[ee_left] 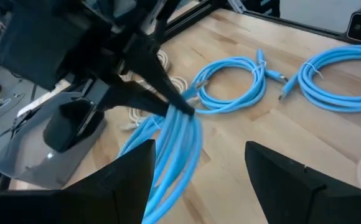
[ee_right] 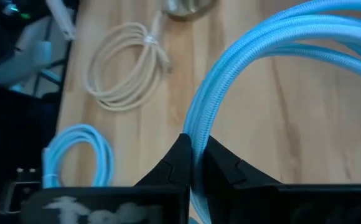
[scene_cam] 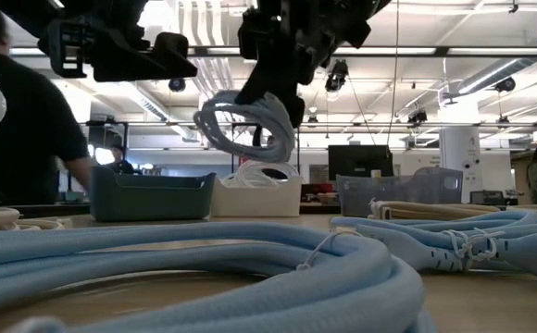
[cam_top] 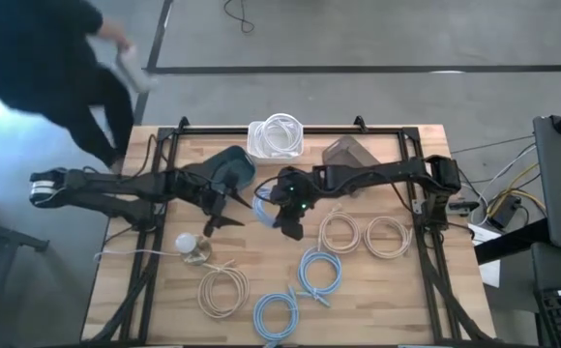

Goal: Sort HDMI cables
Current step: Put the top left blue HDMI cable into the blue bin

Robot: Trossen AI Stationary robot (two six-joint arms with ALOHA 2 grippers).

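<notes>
My right gripper [cam_top: 282, 215] is shut on a light blue HDMI coil [cam_top: 264, 204], which hangs above the middle of the table, lifted clear [scene_cam: 248, 122]. My left gripper [cam_top: 221, 220] is open just left of it and touches nothing; in its wrist view its fingers stand either side of the hanging coil [ee_left: 168, 143]. Flat on the table lie two more light blue coils [cam_top: 319, 272] [cam_top: 276, 314] and three beige coils [cam_top: 222, 290] [cam_top: 339, 232] [cam_top: 387, 235]. White coils [cam_top: 277, 134] sit in a clear bin at the far edge. My right gripper pinches several strands of the light blue coil's loop [ee_right: 196, 134] between its two fingers [ee_right: 175, 163], which lie across the strands. It comes from above, slanting down. The coil hangs below the fingers, clear of the table [ee_left: 177, 127].
A teal bin [cam_top: 230, 167], the clear bin [cam_top: 257, 143] and a grey bin [cam_top: 346, 152] line the far edge. A white bulb-like object [cam_top: 185, 244] with a thin cord lies near the left. A person [cam_top: 58, 68] stands beyond the far left corner.
</notes>
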